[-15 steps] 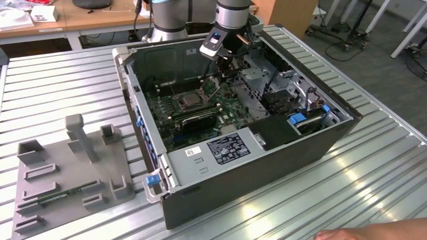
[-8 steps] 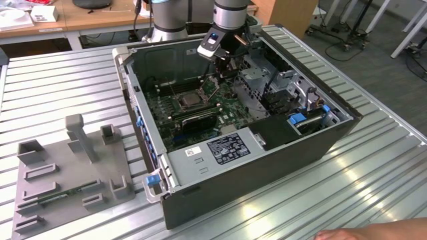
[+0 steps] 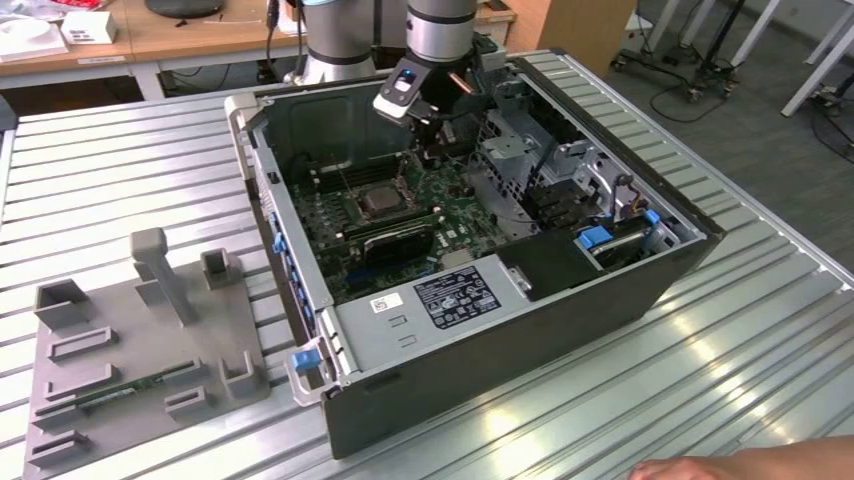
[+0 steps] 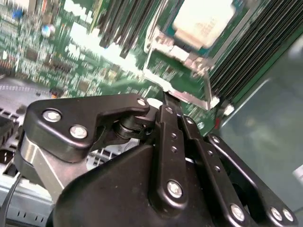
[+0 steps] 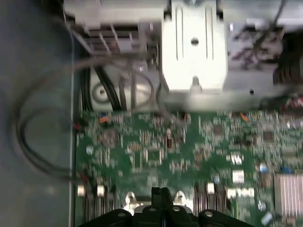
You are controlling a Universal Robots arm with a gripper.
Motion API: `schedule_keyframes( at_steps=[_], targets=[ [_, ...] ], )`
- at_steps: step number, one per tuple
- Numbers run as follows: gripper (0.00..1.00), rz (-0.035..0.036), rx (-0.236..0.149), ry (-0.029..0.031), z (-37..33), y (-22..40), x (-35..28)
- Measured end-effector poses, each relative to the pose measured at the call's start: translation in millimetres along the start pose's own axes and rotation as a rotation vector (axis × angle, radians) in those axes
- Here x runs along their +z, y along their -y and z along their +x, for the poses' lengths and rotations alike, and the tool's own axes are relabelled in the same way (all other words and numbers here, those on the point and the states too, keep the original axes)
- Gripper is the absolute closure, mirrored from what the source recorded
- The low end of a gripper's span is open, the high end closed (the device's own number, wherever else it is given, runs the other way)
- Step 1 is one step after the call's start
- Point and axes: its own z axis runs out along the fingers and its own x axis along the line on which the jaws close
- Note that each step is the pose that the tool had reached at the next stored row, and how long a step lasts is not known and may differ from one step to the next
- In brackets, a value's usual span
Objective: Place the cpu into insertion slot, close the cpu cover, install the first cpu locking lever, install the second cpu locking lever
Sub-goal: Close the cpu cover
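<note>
The cpu point(image 4: 203, 19) shows its pale silvery top and lies in the insertion slot point(image 3: 378, 201) on the green board. A thin metal frame, the cpu cover point(image 4: 158, 45), lies along its edges; I cannot tell if it is latched. A slim metal lever point(image 4: 182, 96) runs along the socket's near side. My gripper point(image 3: 430, 158) hangs inside the case above the board, beside the socket toward the exterior view's right. In both wrist views its black fingers point(image 4: 166, 111) meet at the tips point(image 5: 162, 190) with nothing between them.
The open computer case point(image 3: 400, 330) lies on a ribbed metal table. Memory slots point(image 4: 255, 42) flank the socket, and a drive cage point(image 3: 514, 150) and cables point(image 5: 42, 156) stand close to the arm. A grey fixture point(image 3: 134, 340) sits at the exterior view's left. A person's hand point(image 3: 747, 466) rests at the front edge.
</note>
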Motion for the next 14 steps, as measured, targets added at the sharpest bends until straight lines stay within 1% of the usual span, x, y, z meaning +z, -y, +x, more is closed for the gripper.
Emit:
schedule_keyframes(
  at_steps=[5, 7, 8, 14],
  targets=[
    [0.90, -0.0003, 0.001, -0.0010, -0.5, 22.5, -1.1],
    [0.90, -0.0005, 0.001, -0.0012, -0.7, 30.2, -1.4],
    [0.90, -0.0007, 0.002, -0.0013, -0.7, 32.2, -1.4],
    [0.90, -0.0006, 0.002, -0.0012, -0.8, 33.6, -1.6]
  ],
)
